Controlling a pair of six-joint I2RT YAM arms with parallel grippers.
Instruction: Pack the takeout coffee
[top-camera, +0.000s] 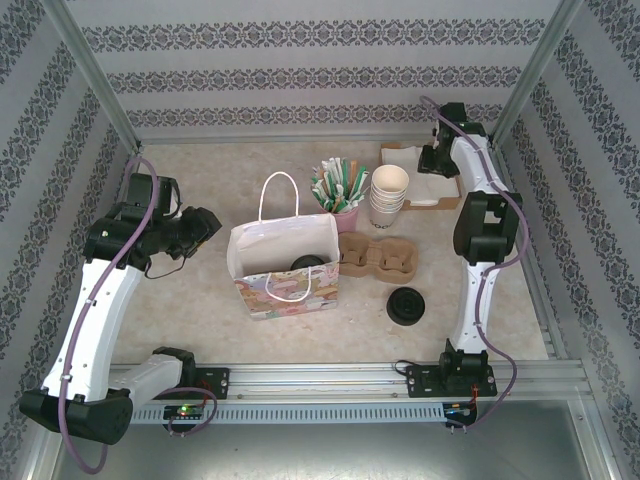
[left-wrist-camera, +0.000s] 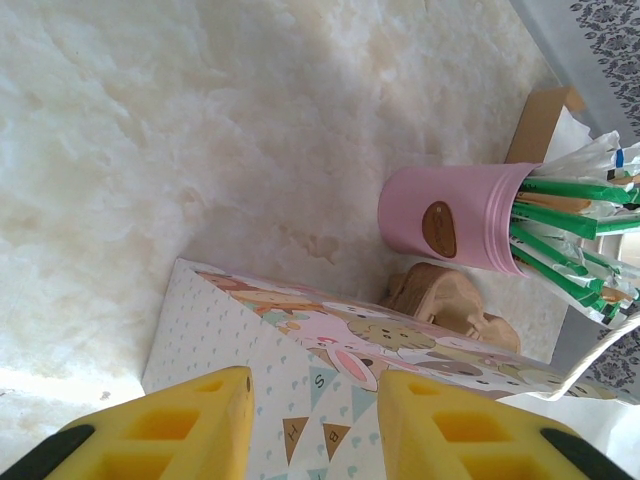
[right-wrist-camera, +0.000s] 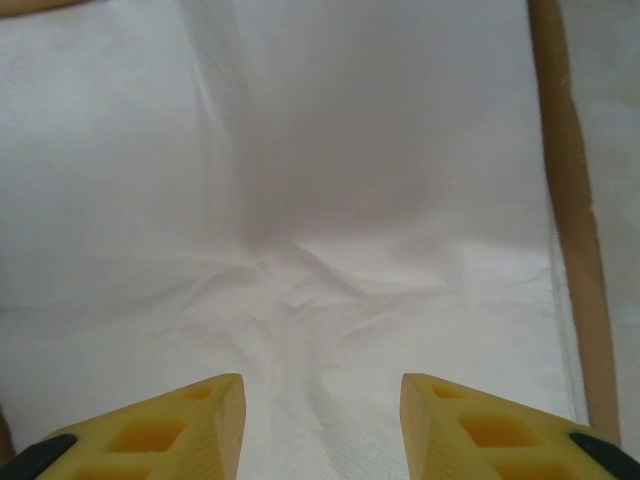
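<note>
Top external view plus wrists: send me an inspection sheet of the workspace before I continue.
Surface: beige mottled tabletop, no spills seen.
Job's things: black-lidded takeout cup apparently inside the open patterned paper gift bag; brown cardboard carrier beside the bag, no cup in it.
Clutter: loose flat black lid; pink tin of green-wrapped straws; stack of cream paper cups; wooden tray of white napkins.
Grippers: left pincer open, near the bag; right pincer open, above the napkins, holding nothing.
Cables: purple cables run along both arms; no snag seen.
Surroundings: patterned walls, metal frame posts.
</note>
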